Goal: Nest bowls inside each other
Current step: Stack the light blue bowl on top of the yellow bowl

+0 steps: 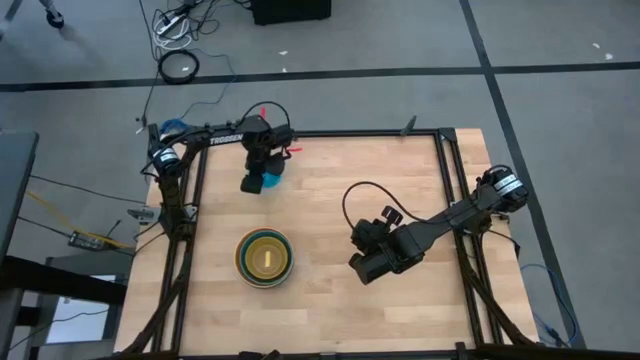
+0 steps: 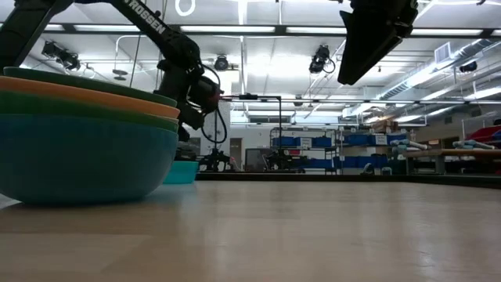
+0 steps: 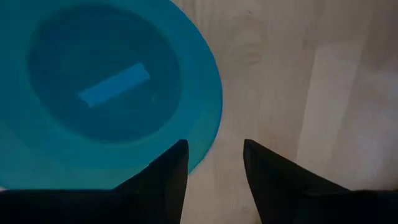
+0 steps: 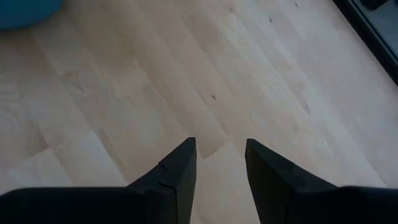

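stack: the nested bowls are sitting lower left of centre in the high view, yellow one innermost. In the low view they're filling the left edge, teal at the bottom, then green and orange rims.

cyan bowl: the loose one is sitting upper left of centre in the high view, right under your left arm and well apart from the stack.

left gripper: it's hovering over the cyan bowl's rim with fingers parted and nothing between them. One finger is lining up over the rim, the other over bare table.

right gripper: it's hanging over bare wood right of centre, fingers apart, holding nothing. Looks like it's just waiting.

step in hand: looks to me like you're going for a rim pinch on the cyan bowl.

how to do it well: I'd be dropping straight down so one finger goes inside the wall and the other outside. Thin plastic will probably be sliding if you nudge it sideways, so close gently. Lift high enough to clear the stack's rims before carrying over.

what the views give you: the left wrist view is showing the rim lineup, which the high view is hiding under the arm. The low view is giving you stack height. The high view alone is showing the gap between bowl and stack.
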{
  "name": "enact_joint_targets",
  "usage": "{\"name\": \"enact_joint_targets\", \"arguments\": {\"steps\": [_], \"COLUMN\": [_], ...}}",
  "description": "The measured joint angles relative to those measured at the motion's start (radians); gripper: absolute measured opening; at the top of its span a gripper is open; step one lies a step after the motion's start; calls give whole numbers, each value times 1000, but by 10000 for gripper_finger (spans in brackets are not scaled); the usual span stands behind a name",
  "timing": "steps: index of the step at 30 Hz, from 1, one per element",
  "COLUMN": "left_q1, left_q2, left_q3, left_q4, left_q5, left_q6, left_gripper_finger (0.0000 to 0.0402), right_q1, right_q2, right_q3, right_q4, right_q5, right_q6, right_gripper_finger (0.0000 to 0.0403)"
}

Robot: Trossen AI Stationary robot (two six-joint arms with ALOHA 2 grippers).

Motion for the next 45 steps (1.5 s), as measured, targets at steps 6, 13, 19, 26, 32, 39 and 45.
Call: {"name": "enact_joint_targets", "arguments": {"steps": [6, 13, 19, 26, 32, 39, 45], "left_q1": [0, 0, 0, -45, -343, -822, -1009], "left_q2": [0, 0, -13, -183, -446, -545, -457], "left_q3": [-42, -100, -102, 152, 242, 242, 214], "left_q4": [119, 223, 186, -72, -104, 34, 35], "left_q5": [-1, -10, -20, 65, 151, -56, -167], "left_q6": [0, 5, 6, -87, -374, -801, -1007], "left_gripper_finger": [163, 140, 16, 4, 3, 2, 2], "right_q1": [-1, -1, -1, -2, -3, -3, -3], "right_q2": [0, 0, 0, 0, 0, 0, 0], "right_q3": [0, 0, 0, 0, 0, 0, 0], "right_q4": [3, 4, 4, 4, 4, 14, 20], "right_q5": [0, 0, 0, 0, 0, 0, 1], "right_q6": [-1, -1, -4, -15, -18, -34, -39], "right_gripper_finger": [125, 125, 124, 124, 123, 123, 123]}}
